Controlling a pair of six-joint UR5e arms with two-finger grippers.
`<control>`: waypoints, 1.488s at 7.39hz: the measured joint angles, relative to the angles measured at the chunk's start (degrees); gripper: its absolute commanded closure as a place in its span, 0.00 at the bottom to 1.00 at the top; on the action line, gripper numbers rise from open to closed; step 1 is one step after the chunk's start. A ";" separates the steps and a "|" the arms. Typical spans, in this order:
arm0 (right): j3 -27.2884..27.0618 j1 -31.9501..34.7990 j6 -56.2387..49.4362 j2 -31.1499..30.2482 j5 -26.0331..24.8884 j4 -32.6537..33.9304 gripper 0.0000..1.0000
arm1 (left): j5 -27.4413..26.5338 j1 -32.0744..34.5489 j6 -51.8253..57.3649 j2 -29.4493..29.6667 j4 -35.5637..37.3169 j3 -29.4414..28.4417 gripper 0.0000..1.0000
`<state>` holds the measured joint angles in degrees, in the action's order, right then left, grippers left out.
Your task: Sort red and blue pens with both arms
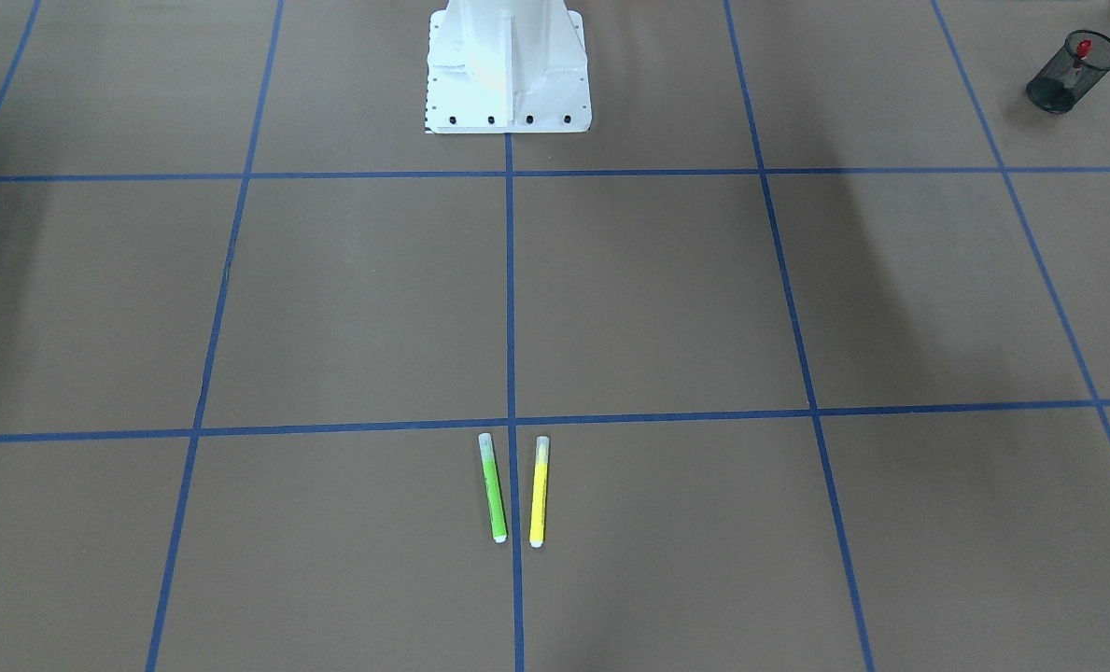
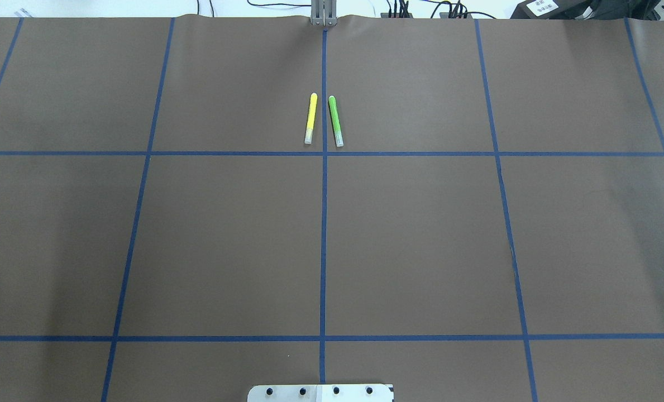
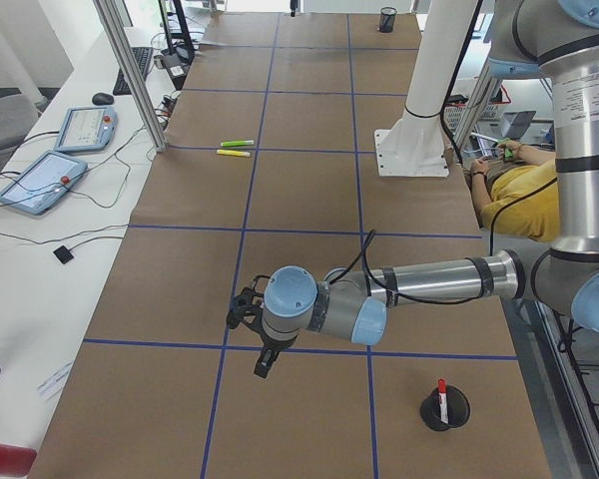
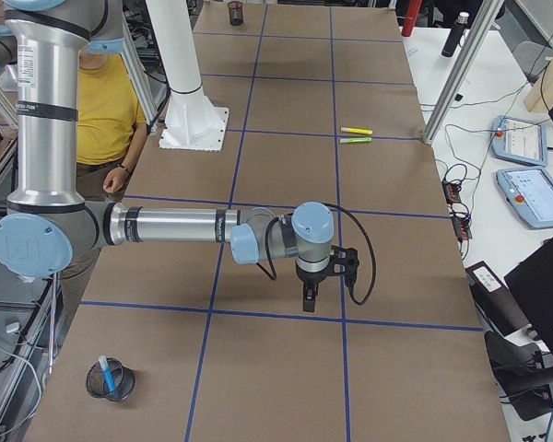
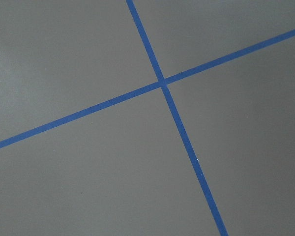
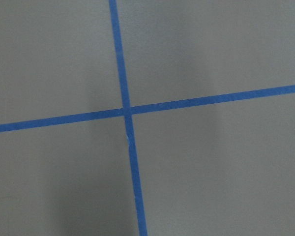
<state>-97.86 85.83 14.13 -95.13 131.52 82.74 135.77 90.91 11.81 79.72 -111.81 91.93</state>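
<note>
The red marker (image 3: pixel 441 395) stands in a mesh cup (image 3: pixel 457 411) at the robot's 9 o'clock, the blue highlighter (image 4: pixel 104 373) in a second cup (image 4: pixel 122 385) at 3. Whether the left fingers (image 3: pixel 263 364) and right fingers (image 4: pixel 308 300) are clenched or released, I cannot tell. The risk is wrongly fetching the green highlighter (image 2: pixel 335 120) or yellow highlighter (image 2: pixel 311 117) at 12 o'clock. The brown bench (image 2: pixel 421 240) carries a blue tape grid (image 2: pixel 324 234).

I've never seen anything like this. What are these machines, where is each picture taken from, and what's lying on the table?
Two robot arms, the left arm and right arm, reach over a brown table gridded with blue tape. Two pictures look down from above, two from the table's ends, two from wrist cameras that see only table. A green highlighter and yellow highlighter lie side by side. A red marker stands in one mesh cup, a blue highlighter in a second cup. The left gripper and right gripper carry no pen I can see.
</note>
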 measured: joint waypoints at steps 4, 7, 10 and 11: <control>-2.90 3.57 -10.83 -0.54 -2.20 7.56 0.00 | -0.04 0.02 0.13 0.05 -0.26 -0.10 0.00; -2.43 3.63 -11.05 -0.66 -2.51 7.40 0.00 | -0.13 0.05 0.14 0.01 -0.38 -0.09 0.00; -2.12 3.56 -10.96 -0.67 -2.09 7.35 0.00 | -0.16 0.06 0.16 0.07 -0.40 -0.10 0.00; -2.10 3.56 -10.91 -0.67 -2.02 7.35 0.00 | -0.16 0.06 0.17 0.08 -0.39 -0.21 0.00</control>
<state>-99.96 89.39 3.22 -95.80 129.50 90.09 135.62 90.97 11.98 79.80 -112.20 91.72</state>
